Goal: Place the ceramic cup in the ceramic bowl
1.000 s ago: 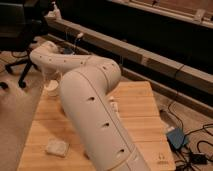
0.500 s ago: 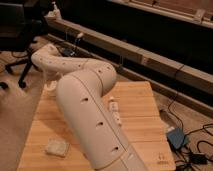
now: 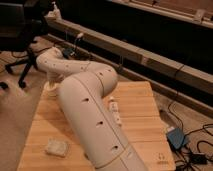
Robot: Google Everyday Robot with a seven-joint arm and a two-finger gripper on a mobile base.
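My white arm stretches from the near edge across the wooden table to its far left corner. The gripper points down there, at the end of the wrist, mostly hidden by the arm's own links. A small white round shape under it, resting on the corner, looks like the ceramic cup. I cannot tell whether the gripper touches it. The ceramic bowl is out of view, perhaps hidden behind the arm.
A long white tube lies mid-table just right of the arm. A pale squarish lump sits near the front left. An office chair stands left of the table, a blue box and cables lie on the floor at right.
The arm's big link has leaned slightly to the left. The wrist stays over the far left corner, and nothing on the table has moved.
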